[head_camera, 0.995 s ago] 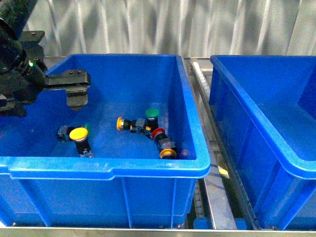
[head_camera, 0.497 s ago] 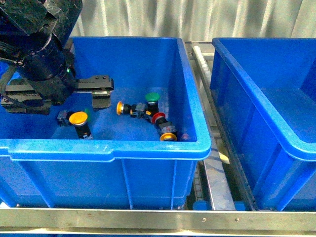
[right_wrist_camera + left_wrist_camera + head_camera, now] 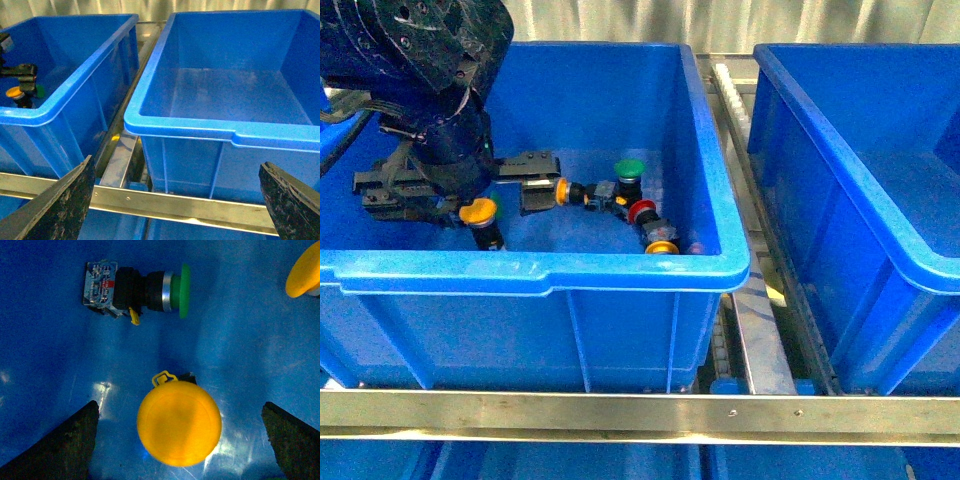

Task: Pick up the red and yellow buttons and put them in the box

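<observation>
The yellow button [image 3: 478, 210] stands cap-up on the floor of the left blue bin [image 3: 540, 268]. My left gripper [image 3: 470, 200] is down inside that bin, open. In the left wrist view its dark fingers [image 3: 70, 440] stand apart on either side of the yellow button [image 3: 179, 430] without touching it. The red button [image 3: 642, 212] lies in the cluster further right in the same bin. The box [image 3: 840, 190] is the bare blue bin on the right. My right gripper [image 3: 176, 162] hangs open in front of the box [image 3: 185, 127], holding nothing.
A green-capped button [image 3: 628, 168] and two orange-faced buttons [image 3: 561, 190] [image 3: 661, 247] lie beside the red one. Another green button [image 3: 150, 287] lies on its side near the yellow one. A metal roller rail [image 3: 745, 300] runs between the bins, with a steel bar [image 3: 640, 412] across the front.
My left arm has moved right and down into the left bin, bringing the open gripper around the yellow button. The view has tilted lower. The buttons have not shifted.
</observation>
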`<action>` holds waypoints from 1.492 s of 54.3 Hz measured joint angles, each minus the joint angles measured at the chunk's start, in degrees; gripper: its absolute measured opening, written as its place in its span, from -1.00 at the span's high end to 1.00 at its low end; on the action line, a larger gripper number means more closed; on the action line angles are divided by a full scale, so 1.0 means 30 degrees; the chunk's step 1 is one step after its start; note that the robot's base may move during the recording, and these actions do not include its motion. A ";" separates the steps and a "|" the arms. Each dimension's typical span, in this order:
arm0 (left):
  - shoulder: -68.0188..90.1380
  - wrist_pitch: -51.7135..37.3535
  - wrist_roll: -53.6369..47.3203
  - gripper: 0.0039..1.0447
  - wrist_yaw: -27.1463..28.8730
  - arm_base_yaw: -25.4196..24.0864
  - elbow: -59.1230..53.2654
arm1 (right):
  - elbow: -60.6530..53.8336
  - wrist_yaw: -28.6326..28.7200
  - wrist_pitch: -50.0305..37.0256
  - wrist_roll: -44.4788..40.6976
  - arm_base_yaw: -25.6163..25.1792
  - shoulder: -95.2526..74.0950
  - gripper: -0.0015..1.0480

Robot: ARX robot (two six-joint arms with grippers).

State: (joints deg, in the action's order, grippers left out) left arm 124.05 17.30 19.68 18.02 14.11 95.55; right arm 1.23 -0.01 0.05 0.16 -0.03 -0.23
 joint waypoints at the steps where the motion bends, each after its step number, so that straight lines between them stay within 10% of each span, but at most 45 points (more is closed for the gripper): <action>1: 0.0146 0.0022 0.0000 -0.85 -0.0007 0.0007 0.0131 | 0.0000 0.0000 0.0000 0.0000 0.0000 0.0000 -0.87; 12: 0.1166 0.0408 0.0022 -0.80 0.0175 0.0051 0.1224 | 0.0000 0.0000 0.0000 0.0000 0.0000 0.0000 -0.87; 30: 0.1588 0.0721 0.0022 0.32 0.0627 0.0109 0.1967 | 0.0000 0.0000 0.0000 0.0000 0.0000 0.0000 -0.87; 54: -0.1107 -0.1231 -0.2659 0.35 -0.0488 0.0299 -0.0699 | 0.0000 0.0000 0.0000 0.0000 0.0000 0.0000 -0.87; 66: -0.7067 -0.1909 -0.1974 0.35 -0.5100 -0.1814 -0.4940 | 0.0000 0.0000 0.0000 0.0000 0.0000 0.0000 -0.87; 81: -1.3799 -1.1256 0.1836 0.35 -1.6713 -0.5348 -1.2087 | 0.0000 0.0000 0.0000 0.0000 0.0000 0.0000 -0.87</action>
State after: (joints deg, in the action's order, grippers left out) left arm 82.65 -16.47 25.19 -32.12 -1.93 59.29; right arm 1.23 -0.01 0.05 0.16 -0.03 -0.23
